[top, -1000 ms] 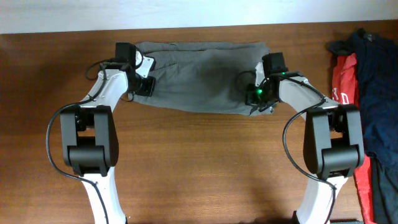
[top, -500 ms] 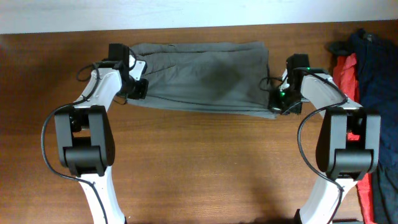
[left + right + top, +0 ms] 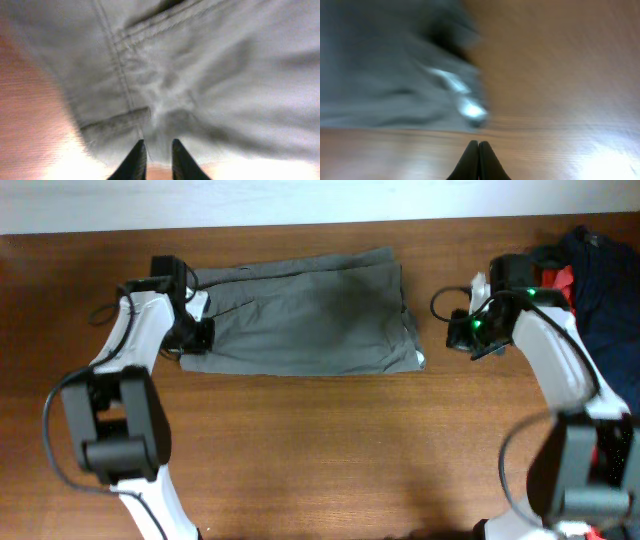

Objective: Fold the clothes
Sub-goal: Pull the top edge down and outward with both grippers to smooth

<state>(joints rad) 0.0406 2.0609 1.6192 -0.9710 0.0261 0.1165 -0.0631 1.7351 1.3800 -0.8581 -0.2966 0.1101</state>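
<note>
The grey-olive shorts (image 3: 300,315) lie folded into a flat band across the far middle of the wooden table. A bit of pale lining shows at their right front corner (image 3: 418,360). My left gripper (image 3: 192,335) is at the shorts' left edge. In the left wrist view its fingers (image 3: 158,145) are nearly closed, with the fabric edge (image 3: 200,75) below the tips. My right gripper (image 3: 462,332) is shut and empty over bare wood, a short way right of the shorts. The right wrist view shows its closed tips (image 3: 478,144) and the blurred shorts corner (image 3: 395,75) ahead.
A pile of navy-blue garments (image 3: 605,270) on a red garment (image 3: 553,280) lies at the table's right edge, just behind my right arm. The table's far edge (image 3: 300,225) runs just beyond the shorts.
My right gripper let go of the shorts' right end and pulled away to the right. My left gripper moved left and the shorts slid left with it.
</note>
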